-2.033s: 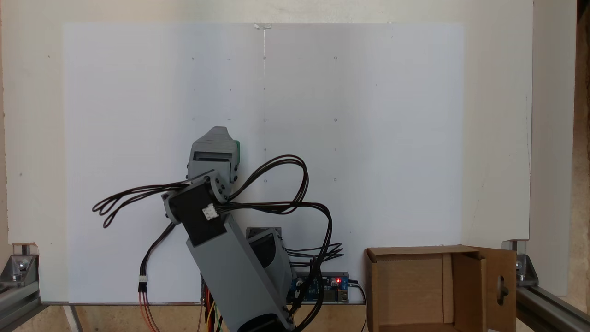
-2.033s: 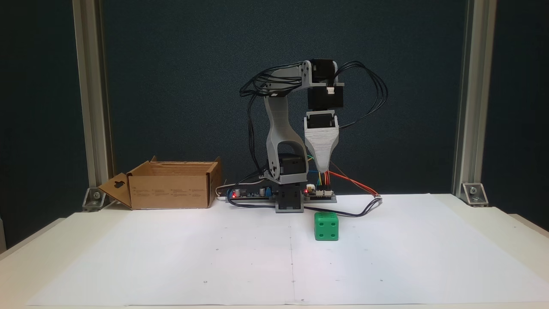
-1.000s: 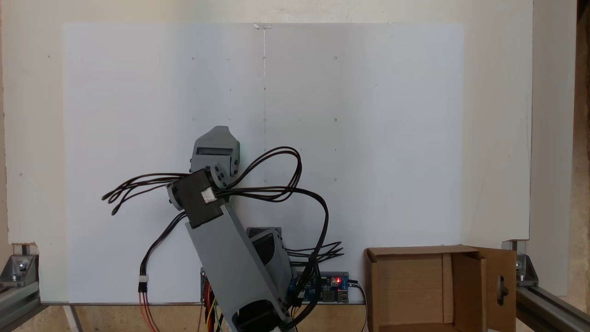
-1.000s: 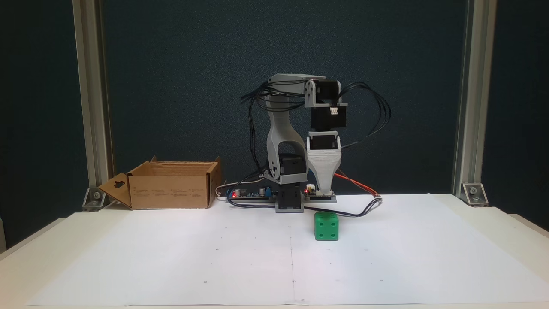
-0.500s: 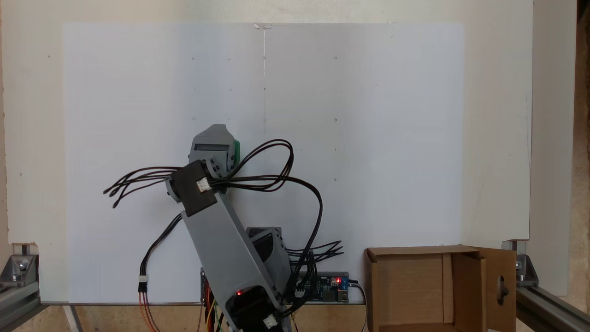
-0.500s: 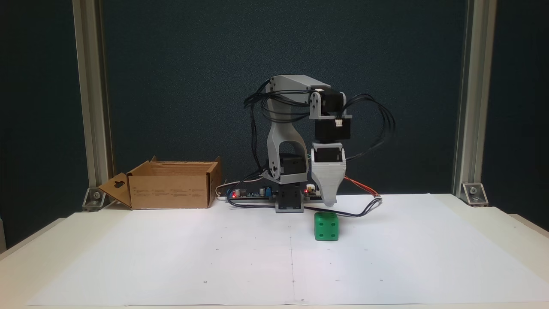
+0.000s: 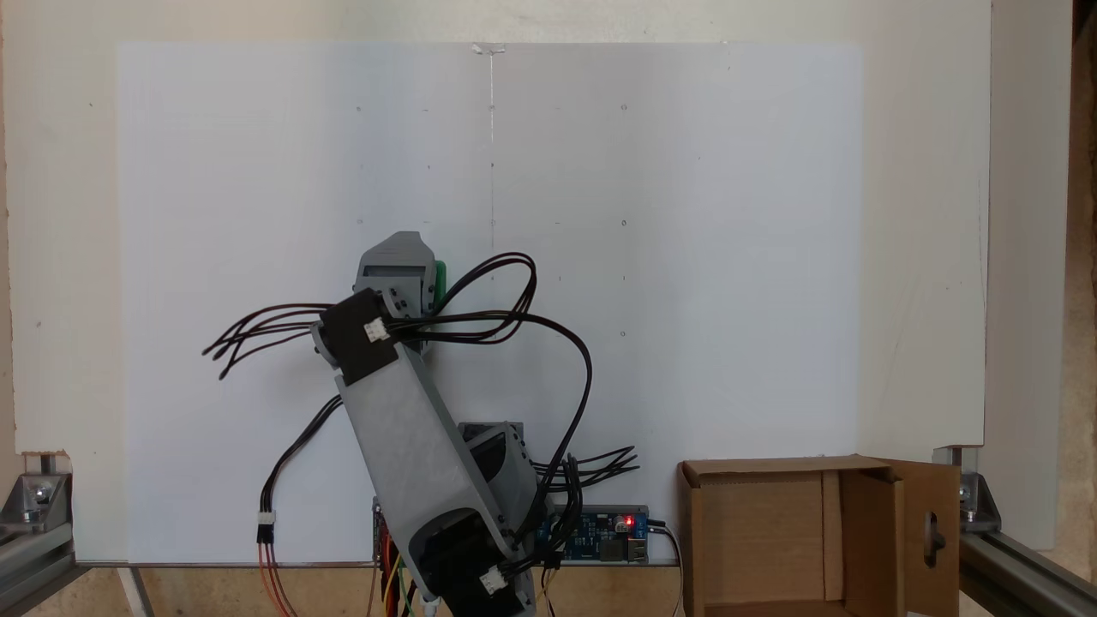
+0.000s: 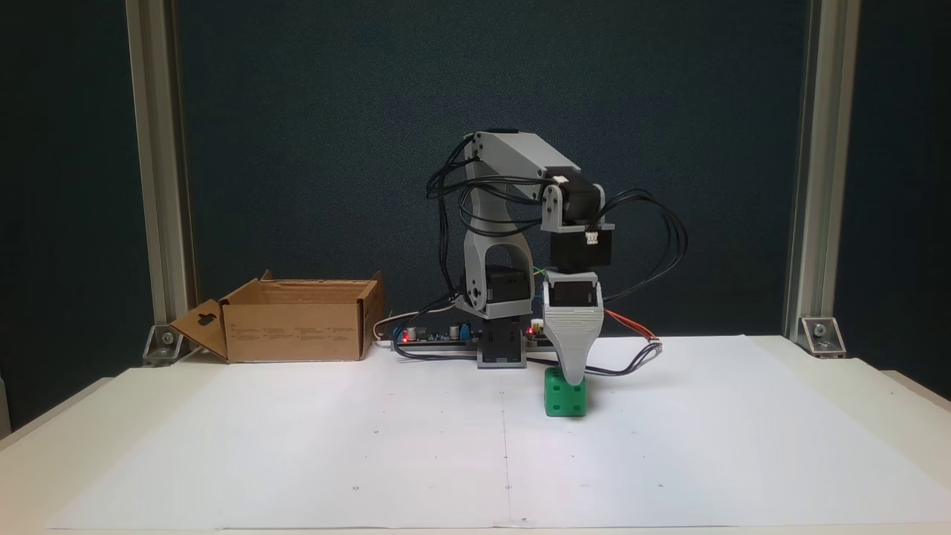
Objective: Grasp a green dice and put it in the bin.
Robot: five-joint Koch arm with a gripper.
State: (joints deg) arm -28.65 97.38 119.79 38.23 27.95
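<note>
Lowered since the earlier frames, the grey 3D-printed gripper now has its tapered tip overlapping the top of the small bright green plastic dice in a fixed view from the front, where before it hung well above. The dice sits on the white paper sheet just ahead of the arm's base, placed within easy reach. From this side only one jaw face shows, so I cannot tell how far open the claw is or whether it has any hold of the cube; the dice rests flat on the sheet, which suggests it is not lifted. The brown corrugated cardboard bin stands well apart to the left by the aluminium frame post, its keyhole flap folded outward, probably to leave the top open for a drop.

In a fixed view from above, the gripper points straight down over the dice, of which only a green sliver peeks out on its right edge, so the arm is still a little left of centre for a top grasp. The bin lies open at lower right, near the blue controller board.
</note>
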